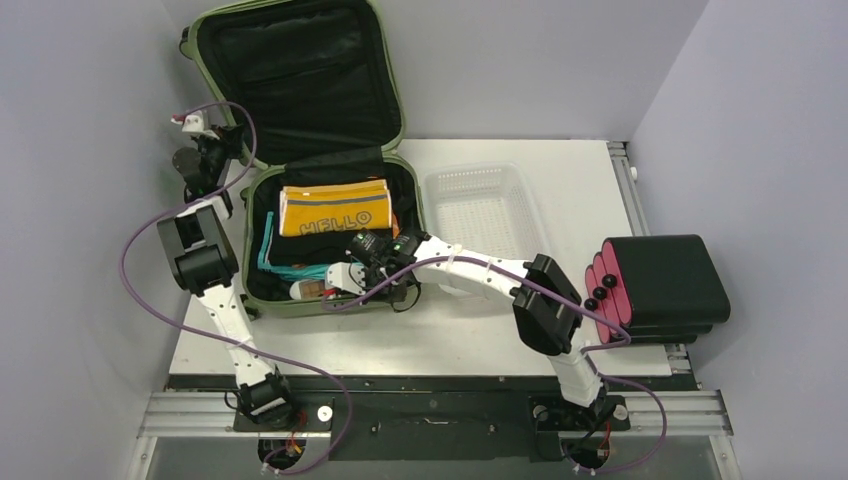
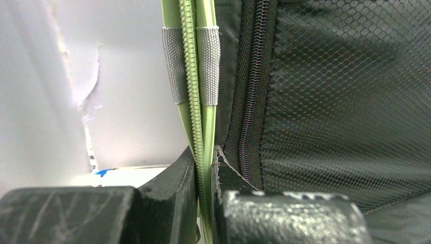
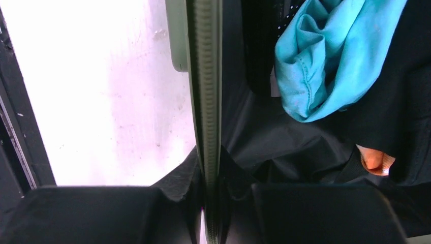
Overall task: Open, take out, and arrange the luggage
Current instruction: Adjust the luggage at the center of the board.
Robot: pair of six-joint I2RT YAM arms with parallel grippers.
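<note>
Two grips, seemingly to steady the open suitcase (image 1: 300,70).
Left end effector (image 2: 206,173) pinches its lid edge (image 2: 195,76); right end effector (image 3: 209,175), its front rim (image 3: 203,76).

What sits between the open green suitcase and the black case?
A white mesh basket, with the right arm crossing its near edge; the top view shows it.

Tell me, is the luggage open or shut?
The luggage is open: lid upright, black lining exposed, yellow pouch and teal cloth lying inside.
</note>
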